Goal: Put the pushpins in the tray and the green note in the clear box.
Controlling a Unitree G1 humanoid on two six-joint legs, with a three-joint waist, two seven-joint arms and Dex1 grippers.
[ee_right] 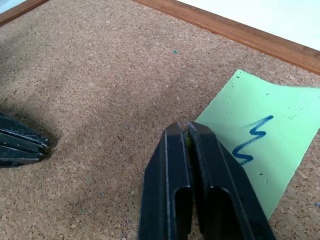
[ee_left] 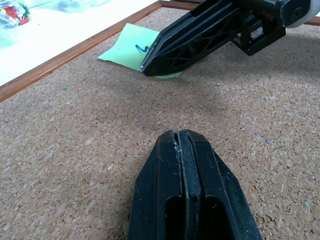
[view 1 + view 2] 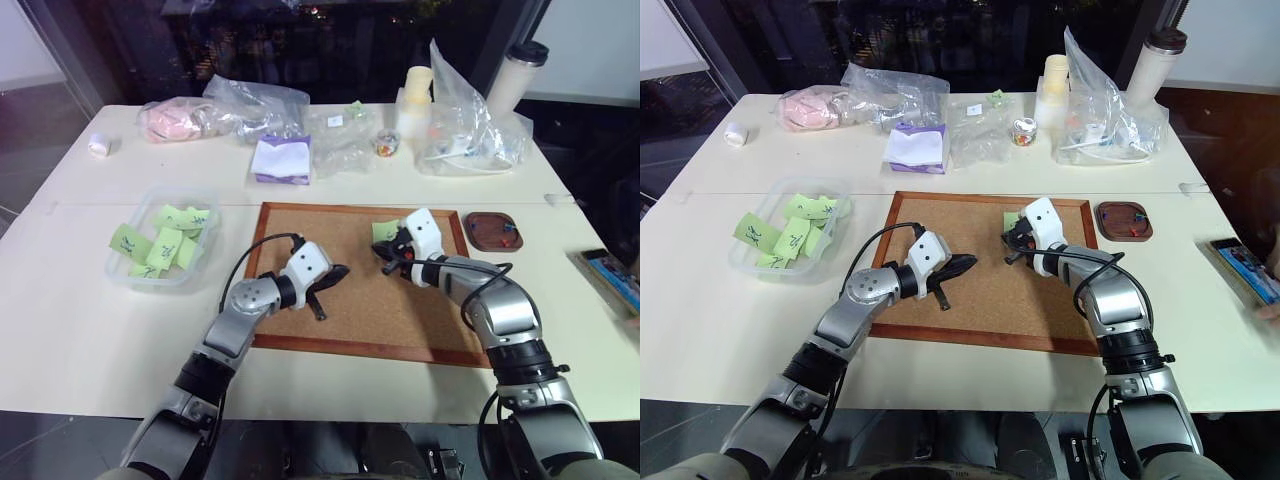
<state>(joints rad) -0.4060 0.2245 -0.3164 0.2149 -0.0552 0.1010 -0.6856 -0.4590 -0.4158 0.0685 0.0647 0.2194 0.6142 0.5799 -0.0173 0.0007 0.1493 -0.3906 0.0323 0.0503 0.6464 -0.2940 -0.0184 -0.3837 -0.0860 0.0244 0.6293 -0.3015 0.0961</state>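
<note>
Green note (image 1: pixel 260 135) lies flat on the cork board (image 3: pixel 360 300) near its far edge, just beside the right pincer (image 1: pixel 187 131), whose closed tips rest at its corner, apparently gripping it. The left pincer (image 2: pixel 180 137), also closed but empty, sits farther off mid-board, so the right arm is nearer.

Silver arms — white wrists, black cables

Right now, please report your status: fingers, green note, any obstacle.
Both fingers shut, left gripper empty, right gripper at edge of green note. Note lies flat on cork board. Nothing in the way.
</note>
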